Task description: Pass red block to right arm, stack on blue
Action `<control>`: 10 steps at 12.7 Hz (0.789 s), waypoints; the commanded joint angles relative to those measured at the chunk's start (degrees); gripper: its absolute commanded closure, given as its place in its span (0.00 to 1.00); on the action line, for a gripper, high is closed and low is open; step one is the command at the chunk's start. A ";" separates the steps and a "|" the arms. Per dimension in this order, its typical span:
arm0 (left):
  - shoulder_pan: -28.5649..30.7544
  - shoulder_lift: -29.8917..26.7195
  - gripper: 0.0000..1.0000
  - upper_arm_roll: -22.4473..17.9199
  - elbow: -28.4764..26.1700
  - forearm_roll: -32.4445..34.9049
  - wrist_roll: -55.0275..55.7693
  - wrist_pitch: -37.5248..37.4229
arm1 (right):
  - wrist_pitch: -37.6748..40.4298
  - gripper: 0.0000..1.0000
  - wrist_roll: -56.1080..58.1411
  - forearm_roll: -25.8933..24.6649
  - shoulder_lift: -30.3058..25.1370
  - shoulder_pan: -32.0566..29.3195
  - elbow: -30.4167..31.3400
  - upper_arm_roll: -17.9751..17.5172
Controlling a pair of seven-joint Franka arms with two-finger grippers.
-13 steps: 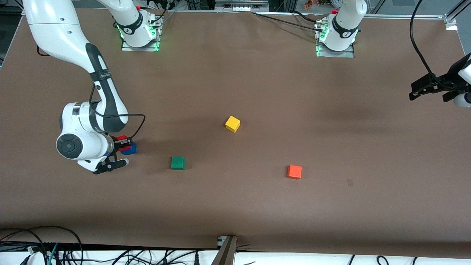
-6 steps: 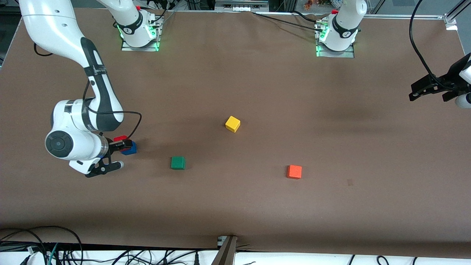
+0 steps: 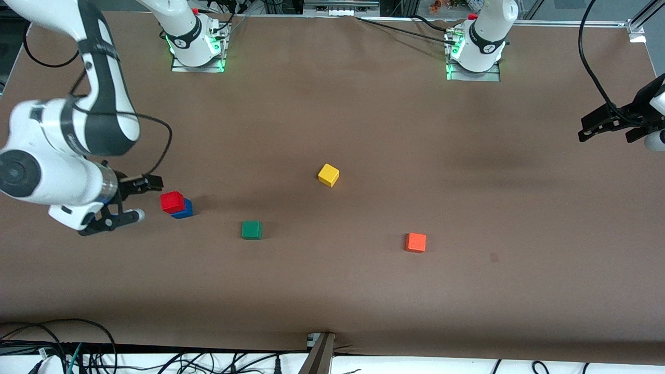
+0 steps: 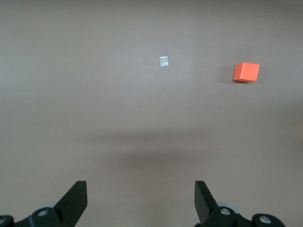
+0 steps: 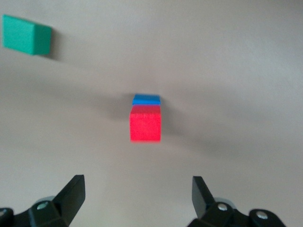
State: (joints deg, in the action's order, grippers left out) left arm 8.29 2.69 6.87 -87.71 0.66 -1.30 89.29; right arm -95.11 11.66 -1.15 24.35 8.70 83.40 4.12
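The red block (image 3: 172, 201) sits on top of the blue cube (image 3: 185, 210) near the right arm's end of the table. In the right wrist view the red block (image 5: 145, 126) covers most of the blue cube (image 5: 146, 99). My right gripper (image 3: 136, 198) is open and empty, raised beside the stack, toward the right arm's end of the table; its gap in its own wrist view (image 5: 138, 196) holds nothing. My left gripper (image 3: 605, 129) is open and empty, held high at the left arm's end of the table, and the left arm waits there.
A green cube (image 3: 251, 229) lies beside the stack toward the table's middle and shows in the right wrist view (image 5: 26, 34). A yellow cube (image 3: 328, 174) lies mid-table. An orange cube (image 3: 415, 242) lies toward the left arm's end, seen in the left wrist view (image 4: 246, 72).
My right gripper has let go of the red block on the blue cube, opened, and drawn up and away from the stack. The left arm has not moved.
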 commanded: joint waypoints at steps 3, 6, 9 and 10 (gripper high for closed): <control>-0.46 0.04 0.00 2.43 1.57 -0.22 0.68 -1.40 | 11.77 0.00 -1.28 0.19 -6.68 0.00 -2.44 -0.61; -0.29 -0.14 0.00 2.98 1.57 -0.30 0.42 -1.66 | 20.21 0.00 -7.25 0.10 -6.77 0.27 -7.01 -0.87; 0.33 -0.05 0.00 2.80 1.40 -0.57 0.33 -1.66 | 20.23 0.00 -8.14 0.36 -11.06 0.18 -6.25 -2.27; 0.33 -0.05 0.00 2.80 1.48 -0.57 0.42 -1.66 | 19.71 0.00 -7.19 0.28 -13.42 0.18 -3.97 -2.71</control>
State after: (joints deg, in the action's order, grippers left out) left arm 8.39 2.68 9.69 -87.15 0.46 -1.10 88.77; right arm -75.83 4.81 -1.06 15.41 9.08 76.38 2.65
